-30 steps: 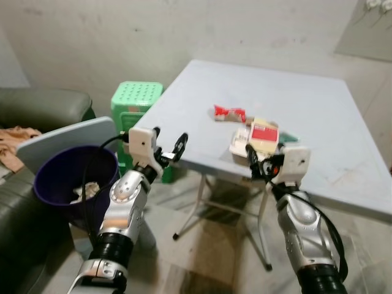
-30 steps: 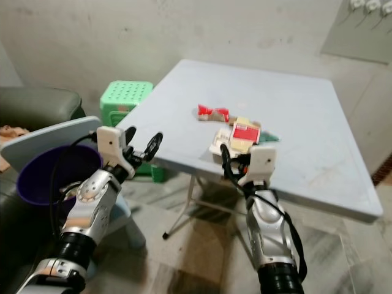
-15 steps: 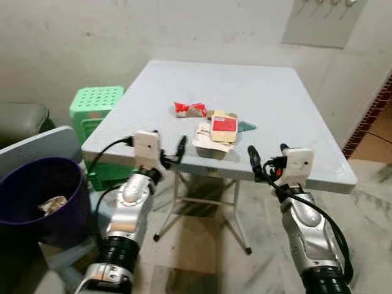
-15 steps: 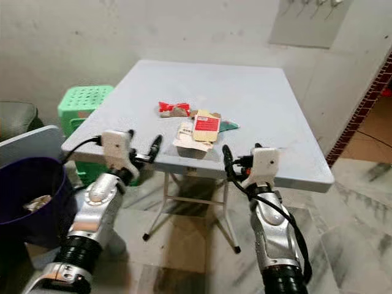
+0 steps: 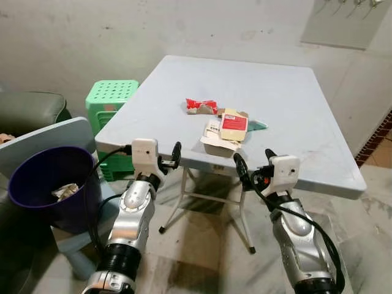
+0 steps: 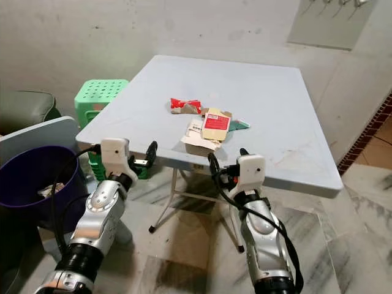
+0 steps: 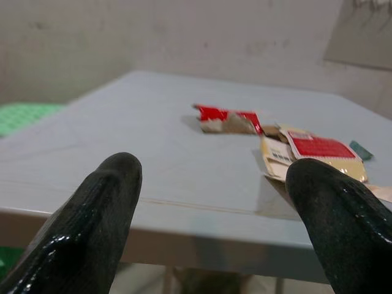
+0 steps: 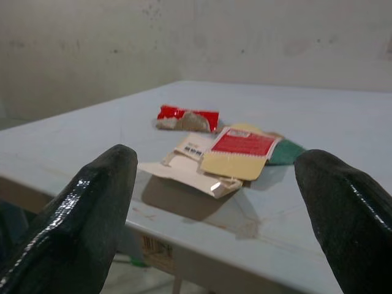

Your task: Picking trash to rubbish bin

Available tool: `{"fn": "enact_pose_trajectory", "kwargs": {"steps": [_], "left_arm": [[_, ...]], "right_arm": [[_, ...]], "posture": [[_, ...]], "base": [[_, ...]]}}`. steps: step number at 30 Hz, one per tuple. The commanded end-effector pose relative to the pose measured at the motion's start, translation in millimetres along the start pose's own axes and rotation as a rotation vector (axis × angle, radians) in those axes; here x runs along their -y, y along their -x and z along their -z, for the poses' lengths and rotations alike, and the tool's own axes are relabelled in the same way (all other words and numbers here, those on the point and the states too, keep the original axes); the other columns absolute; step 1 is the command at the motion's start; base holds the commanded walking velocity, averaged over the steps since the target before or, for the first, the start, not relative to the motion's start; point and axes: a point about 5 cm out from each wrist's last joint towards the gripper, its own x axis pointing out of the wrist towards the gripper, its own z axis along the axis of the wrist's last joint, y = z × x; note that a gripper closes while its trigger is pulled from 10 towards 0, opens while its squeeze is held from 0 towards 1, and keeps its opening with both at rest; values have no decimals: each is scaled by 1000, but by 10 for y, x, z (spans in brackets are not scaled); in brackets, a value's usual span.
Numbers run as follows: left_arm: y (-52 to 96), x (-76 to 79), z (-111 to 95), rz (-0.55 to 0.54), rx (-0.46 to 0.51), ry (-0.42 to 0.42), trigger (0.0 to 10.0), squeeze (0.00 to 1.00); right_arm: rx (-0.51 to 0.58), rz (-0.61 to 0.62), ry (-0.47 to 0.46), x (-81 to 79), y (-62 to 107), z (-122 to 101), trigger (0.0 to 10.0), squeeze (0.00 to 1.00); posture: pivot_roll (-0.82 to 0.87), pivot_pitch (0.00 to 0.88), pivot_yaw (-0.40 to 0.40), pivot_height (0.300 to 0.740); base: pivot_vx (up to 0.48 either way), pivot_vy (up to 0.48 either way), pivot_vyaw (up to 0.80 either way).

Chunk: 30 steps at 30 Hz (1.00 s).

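Trash lies on the pale blue table [image 5: 294, 104]: a red wrapper [image 5: 201, 106], a flattened red and yellow carton [image 5: 231, 122] on white card [image 5: 214, 136], and a green scrap [image 5: 260, 125]. A purple bin [image 5: 52, 184] with crumpled paper inside stands on a pale blue chair at my left. My left gripper [image 5: 168, 158] hangs open and empty just before the table's near edge. My right gripper [image 5: 253, 160] is open and empty too, level with that edge, below the carton. The right wrist view faces the carton [image 8: 242, 150] between open fingers [image 8: 92, 208].
A green plastic stool [image 5: 112, 98] stands beside the table's left side. A dark sofa [image 5: 30, 110] and the pale blue chair's back are behind the bin. The table's folding legs [image 5: 242, 214] stand on the marble floor in front of me.
The camera has swung from the bin toward the table, then slightly back left. Both grippers stay open and empty before the table edge. The trash has not moved.
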Motion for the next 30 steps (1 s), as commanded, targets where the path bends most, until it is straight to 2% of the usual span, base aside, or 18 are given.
{"fn": "enact_pose_trajectory", "kwargs": {"steps": [1, 3, 8, 11, 12, 21, 30], "left_arm": [[30, 0, -85, 30, 46, 19, 10000, 0], [173, -16, -85, 110, 30, 125, 10000, 0], [291, -23, -72, 135, 10, 29, 10000, 0], [361, -26, -84, 146, 13, 35, 10000, 0], [369, -35, -79, 144, -2, 36, 10000, 0], [357, -59, -114, 161, -48, 64, 10000, 0], [371, -54, -118, 173, -73, 69, 10000, 0]], "right_arm": [[30, 19, 10, 51, 29, -71, 10000, 0], [17, 51, 2, 114, 132, -68, 10000, 0], [-23, 139, -37, 177, 220, -95, 10000, 0], [52, 69, 31, 127, 263, -200, 10000, 0], [36, 72, 8, 108, 270, -172, 10000, 0], [8, 66, 2, 71, 244, -198, 10000, 0], [-2, 58, -1, 36, 236, -188, 10000, 0]], "posture": [[19, 12, -15, 715], [17, 11, -11, 715], [19, 7, -10, 715], [20, 10, -7, 715], [18, 11, -5, 715], [21, 18, -2, 715], [21, 22, 1, 715]], "base": [[0, 0, 0], [0, 0, 0], [0, 0, 0], [0, 0, 0], [0, 0, 0], [0, 0, 0], [303, 0, 0]]}}
